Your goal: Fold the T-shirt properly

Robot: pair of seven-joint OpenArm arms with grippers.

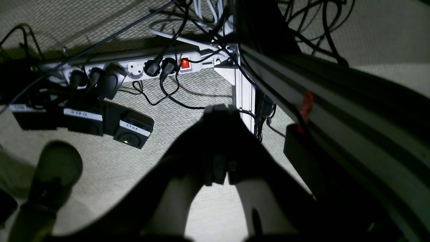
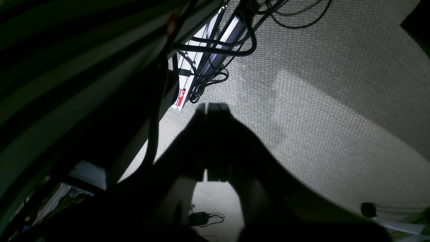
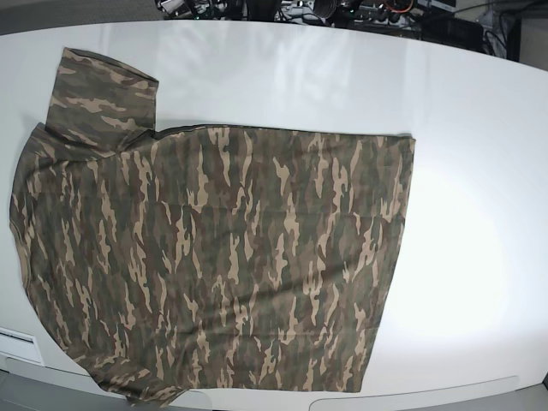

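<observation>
The camouflage T-shirt [image 3: 214,257] lies spread flat on the white table [image 3: 479,171] in the base view, with one short sleeve [image 3: 103,98] at the far left and the hem towards the right. Its near edge reaches the table's front edge. The collar and neck label do not show. Neither arm shows in the base view. My left gripper [image 1: 220,109] is shut and empty, hanging beside the table over the carpet floor. My right gripper [image 2: 211,107] is also shut and empty, over the carpet on the other side.
In the left wrist view a white power strip [image 1: 134,69], black adapters [image 1: 84,117], cables and an aluminium frame leg [image 1: 243,90] are on the floor. The table's frame [image 2: 67,67] fills the left of the right wrist view. Cables lie behind the table [image 3: 342,10].
</observation>
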